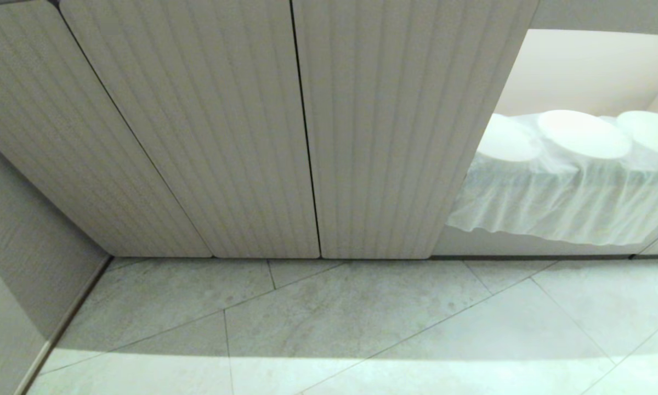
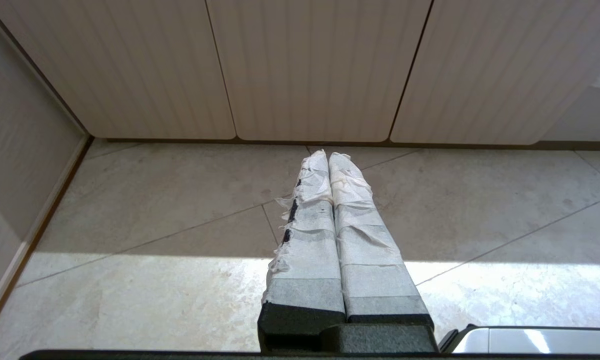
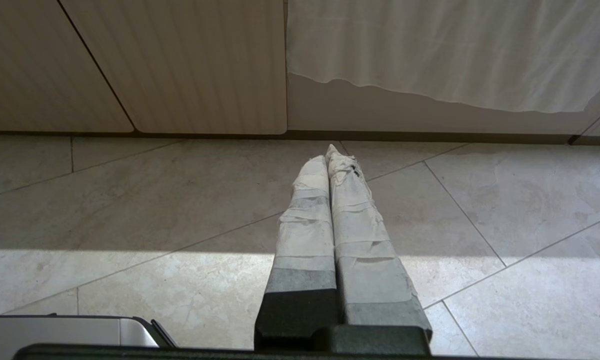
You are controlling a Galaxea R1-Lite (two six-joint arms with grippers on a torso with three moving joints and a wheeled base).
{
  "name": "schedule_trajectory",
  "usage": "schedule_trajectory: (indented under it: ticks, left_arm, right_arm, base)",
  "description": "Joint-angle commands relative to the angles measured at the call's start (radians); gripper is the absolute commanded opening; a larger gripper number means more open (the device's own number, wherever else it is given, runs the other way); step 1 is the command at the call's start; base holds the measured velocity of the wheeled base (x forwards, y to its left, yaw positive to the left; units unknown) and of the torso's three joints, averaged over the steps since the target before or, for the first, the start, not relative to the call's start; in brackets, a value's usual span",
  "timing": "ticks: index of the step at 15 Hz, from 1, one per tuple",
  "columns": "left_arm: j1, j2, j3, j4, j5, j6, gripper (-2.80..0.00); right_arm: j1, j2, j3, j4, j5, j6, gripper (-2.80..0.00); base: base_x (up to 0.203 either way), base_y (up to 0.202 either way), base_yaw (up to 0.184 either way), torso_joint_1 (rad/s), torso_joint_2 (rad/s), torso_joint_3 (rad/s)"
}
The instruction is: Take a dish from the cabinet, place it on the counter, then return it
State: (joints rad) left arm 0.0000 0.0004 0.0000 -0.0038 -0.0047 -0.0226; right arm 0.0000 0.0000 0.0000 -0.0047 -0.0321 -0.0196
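White gauzy cloth (image 1: 559, 208) is lying under the cabinet (image 1: 208, 137) shelf's dishes (we are seeing plain white rounds); our left gripper (image 2: 328, 156) and right gripper (image 3: 330, 152) are hanging pressed together, empty.

Three ribbed doors (image 1: 197, 126), three white dishes (image 1: 584, 134), one cloth (image 1: 559, 203).

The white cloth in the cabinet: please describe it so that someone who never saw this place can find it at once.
Look at the low cabinet with beige ribbed doors above the tiled floor. At its right end one compartment stands open, and the white cloth lies over the shelf there, under white round dishes. Unlike the stiff doors beside it, it is thin, wrinkled and hangs over the shelf's front with a wavy lower edge.
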Motion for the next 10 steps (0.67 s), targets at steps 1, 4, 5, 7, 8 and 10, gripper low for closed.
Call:
schedule_trajectory:
  ticks: [1,4,5,7,8,10]
  left_arm:
    - [0.000,0.000,0.000,-0.001,0.000,0.000,-2.80]
    - [0.000,0.000,0.000,-0.001,0.000,0.000,-2.80]
    - [0.000,0.000,0.000,-0.001,0.000,0.000,-2.80]
    - [0.000,0.000,0.000,-0.001,0.000,0.000,-2.80]
    - [0.000,0.000,0.000,-0.001,-0.001,0.000,-2.80]
    - [0.000,0.000,0.000,-0.001,0.000,0.000,-2.80]
  right_arm:
    - [0.000,0.000,0.000,0.000,-0.002,0.000,-2.80]
    - [0.000,0.000,0.000,0.000,-0.002,-0.002,-2.80]
    - [0.000,0.001,0.000,0.000,-0.001,0.000,-2.80]
    - [0.000,0.000,0.000,-0.001,0.000,0.023,-2.80]
    - [0.000,0.000,0.000,-0.003,-0.002,0.038,-2.80]
    - [0.000,0.000,0.000,-0.003,-0.005,0.059,-2.80]
  base:
    - [0.000,0.000,0.000,0.000,0.00,0.000]
    - [0.000,0.000,0.000,0.000,0.00,0.000]
    - [0.000,0.000,0.000,0.000,0.00,0.000]
    - [0.000,0.000,0.000,0.000,0.00,0.000]
    - [0.000,0.000,0.000,0.000,0.00,0.000]
    - [0.000,0.000,0.000,0.000,0.00,0.000]
